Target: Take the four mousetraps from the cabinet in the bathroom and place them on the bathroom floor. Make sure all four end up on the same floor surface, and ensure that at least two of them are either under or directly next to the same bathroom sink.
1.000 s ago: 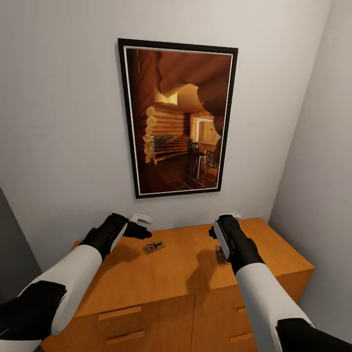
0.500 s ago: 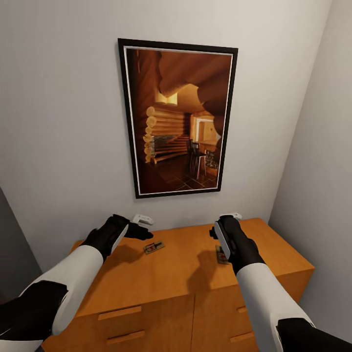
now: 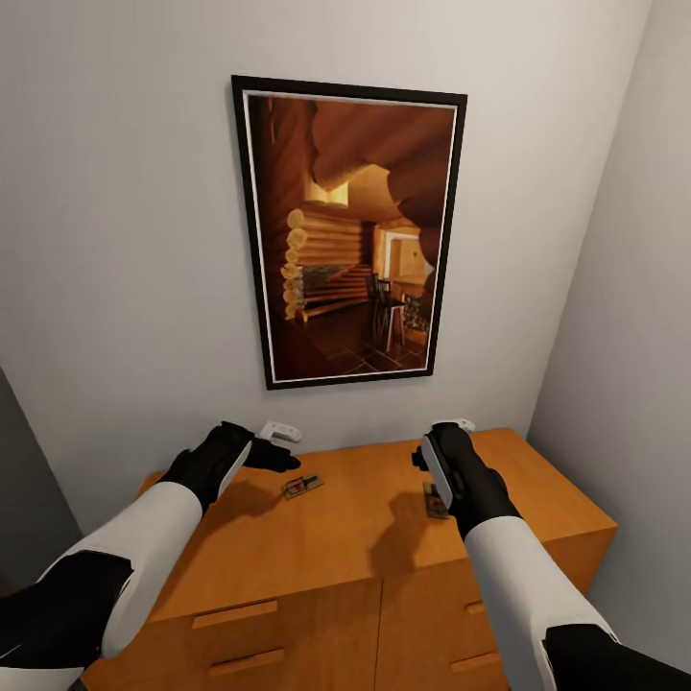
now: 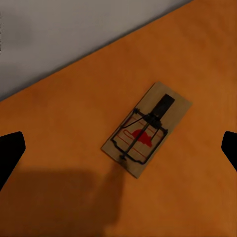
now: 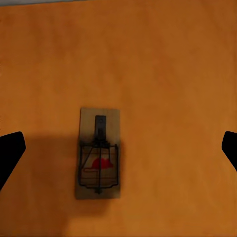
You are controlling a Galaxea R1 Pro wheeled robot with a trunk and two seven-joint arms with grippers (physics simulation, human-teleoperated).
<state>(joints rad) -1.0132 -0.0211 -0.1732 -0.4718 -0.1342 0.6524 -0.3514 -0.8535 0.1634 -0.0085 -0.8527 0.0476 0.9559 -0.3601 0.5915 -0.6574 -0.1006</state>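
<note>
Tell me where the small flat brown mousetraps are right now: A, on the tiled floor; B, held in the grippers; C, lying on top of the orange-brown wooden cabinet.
C: a mousetrap lies flat on the cabinet top under each open gripper, the other below the right one.

White forearms [image 3: 144, 547], black wrists, black elbows (glossy); black fingers [image 4: 10, 150].

Both arms reach forward, left gripper [image 4: 118, 148] and right gripper [image 5: 118, 148] spread wide.
</note>
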